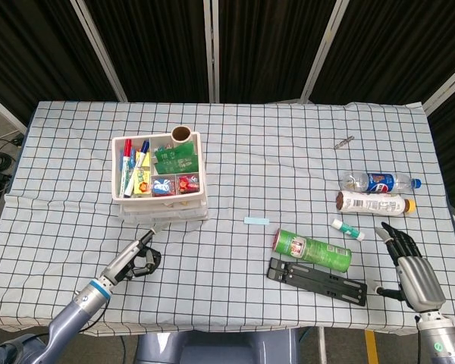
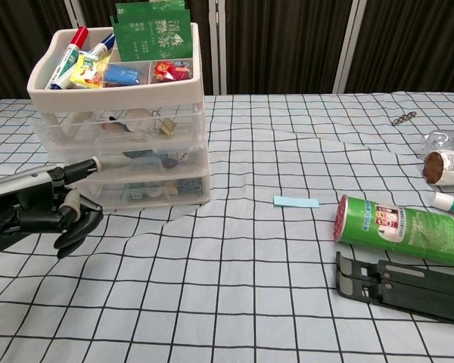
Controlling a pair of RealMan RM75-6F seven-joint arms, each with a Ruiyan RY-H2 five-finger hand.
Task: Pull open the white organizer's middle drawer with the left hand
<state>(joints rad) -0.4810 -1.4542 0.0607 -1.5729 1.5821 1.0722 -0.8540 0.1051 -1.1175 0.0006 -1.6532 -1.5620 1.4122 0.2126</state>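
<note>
The white organizer (image 1: 164, 199) (image 2: 129, 136) stands left of the table's middle, pens and packets in its top tray and three clear drawers below. Its top drawer sticks out a little past the other two fronts. My left hand (image 1: 136, 258) (image 2: 41, 214) hovers low in front of the organizer, to its left, with one finger stretched toward the drawers and the others curled in on nothing. The fingertip stops short of the drawer front. My right hand (image 1: 408, 265) hovers at the table's front right edge, fingers spread and empty; the chest view does not show it.
A green can (image 1: 312, 249) (image 2: 405, 230) lies on its side above a black folding stand (image 1: 317, 280) (image 2: 401, 287). A small blue slip (image 1: 255, 221) (image 2: 295, 201) lies mid-table. Two bottles (image 1: 373, 192) and a small tube (image 1: 347, 228) lie at the right.
</note>
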